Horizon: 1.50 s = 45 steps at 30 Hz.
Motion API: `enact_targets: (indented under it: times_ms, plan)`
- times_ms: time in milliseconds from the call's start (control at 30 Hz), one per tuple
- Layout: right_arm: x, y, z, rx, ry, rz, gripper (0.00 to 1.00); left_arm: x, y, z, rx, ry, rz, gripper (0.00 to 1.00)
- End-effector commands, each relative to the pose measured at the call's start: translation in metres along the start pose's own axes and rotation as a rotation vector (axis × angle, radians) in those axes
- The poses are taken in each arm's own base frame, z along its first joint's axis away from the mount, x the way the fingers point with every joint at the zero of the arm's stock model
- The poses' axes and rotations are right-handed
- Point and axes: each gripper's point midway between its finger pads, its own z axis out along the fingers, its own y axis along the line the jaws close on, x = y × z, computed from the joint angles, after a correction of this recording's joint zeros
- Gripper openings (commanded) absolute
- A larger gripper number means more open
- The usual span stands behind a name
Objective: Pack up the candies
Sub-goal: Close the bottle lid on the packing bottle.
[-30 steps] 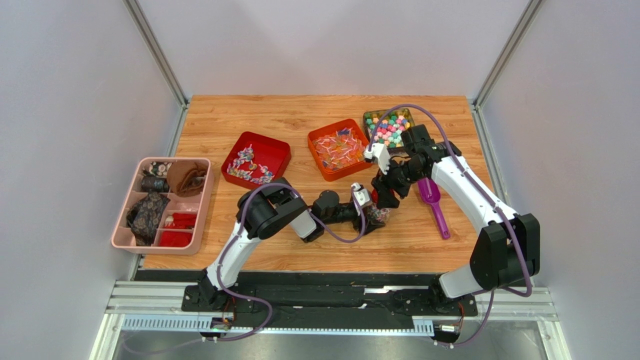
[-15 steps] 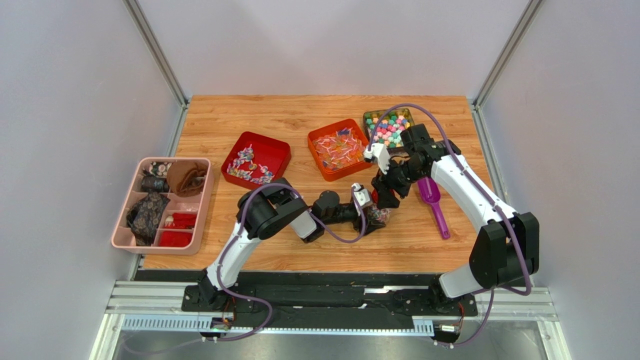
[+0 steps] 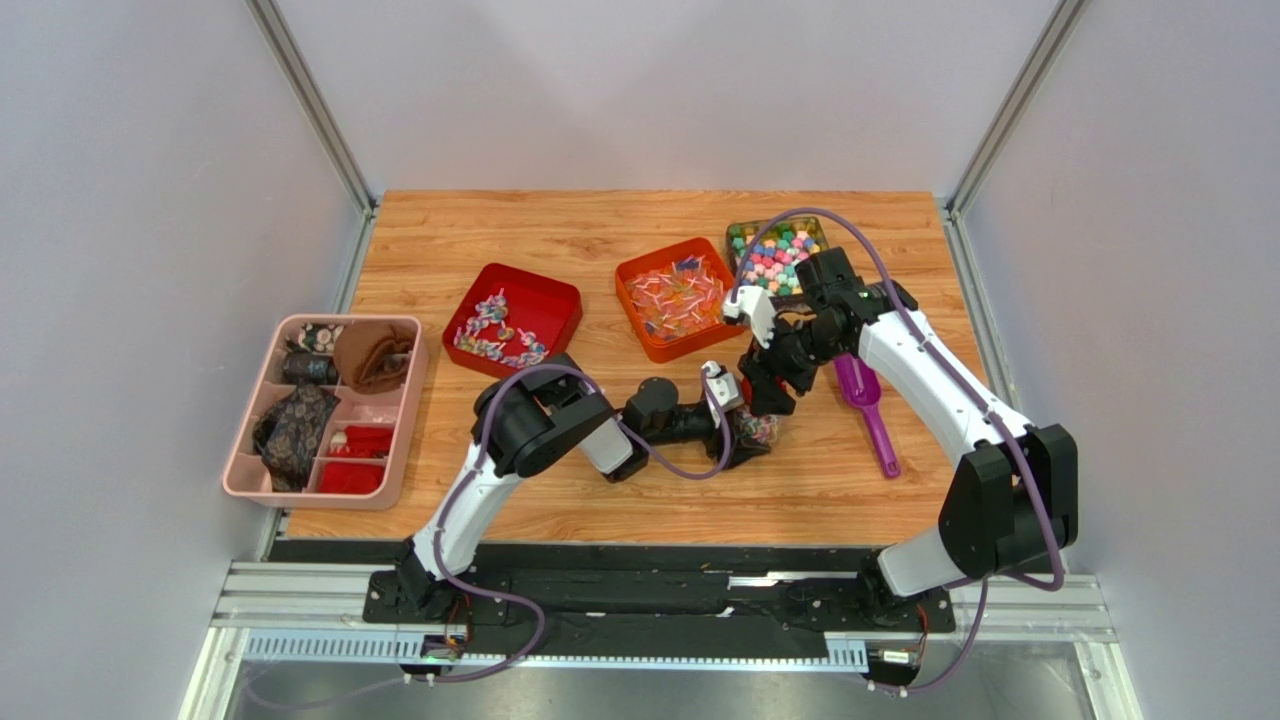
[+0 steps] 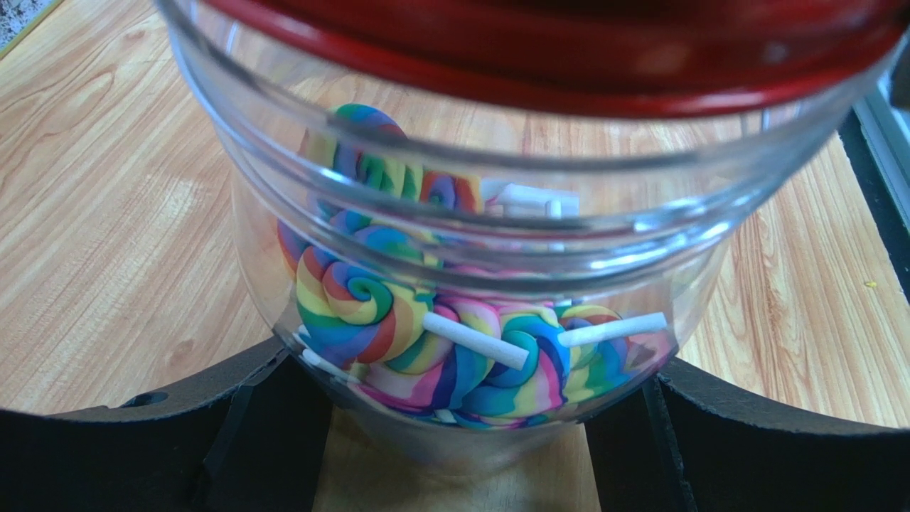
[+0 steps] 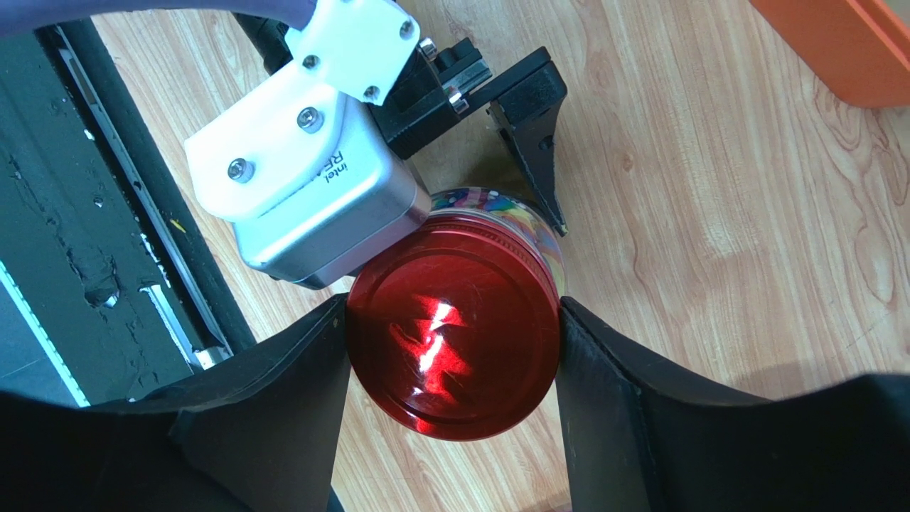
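Late stage, I judge — left gripper (image 4: pixel 459 427) clamps the jar (image 4: pixel 470 229) of swirl lollipops (image 4: pixel 358 309), right gripper (image 5: pixel 452 320) clasps the red lid (image 5: pixel 454 363) atop it; candies (image 3: pixel 501 333) lie unpacked in the red tray (image 3: pixel 564 293) to the left of the jar.

Top view: bright, even, diffuse light from overhead. The pale walls (image 3: pixel 135 225) are close to washed out, the table (image 3: pixel 451 240) is evenly lit, and shadows on it are short and soft-edged. Small items there are too small to resolve. Left wrist view: the jar (image 4: pixel 459 267) fills the frame. Its upper rim and the red lid (image 4: pixel 555 43), closest to my lens, are blurred; the lower wall is sharp, with pale reflections banding the plastic. My left fingers (image 4: pixel 139 448) read near-black, with little detail. Right wrist view: wood grain is crisp. A jagged white glare patch sits mid-lid. My right fingers (image 5: pixel 246 427) are dark and slightly soft at the frame's bottom.
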Motion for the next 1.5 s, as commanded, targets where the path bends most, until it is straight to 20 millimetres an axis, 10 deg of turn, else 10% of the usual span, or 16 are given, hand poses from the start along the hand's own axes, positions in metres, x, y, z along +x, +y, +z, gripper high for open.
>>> enact_targets:
  times_ms: [0,400,800,1467]
  plan:
    - [0.002,0.012,0.005,-0.032,0.002,0.015,0.63,-0.013,0.011,0.006,-0.014,-0.039,-0.024,0.73]
    - [-0.001,0.017,-0.005,-0.023,0.003,-0.003,0.61,-0.012,0.011,0.006,-0.009,-0.027,-0.018,0.70]
    - [-0.001,0.014,-0.016,0.007,-0.018,-0.010,0.61,-0.011,0.011,0.004,-0.011,-0.040,0.000,0.95]
    - [-0.002,0.011,-0.013,0.010,-0.019,-0.004,0.62,-0.009,0.007,0.002,0.008,-0.049,0.044,0.99]
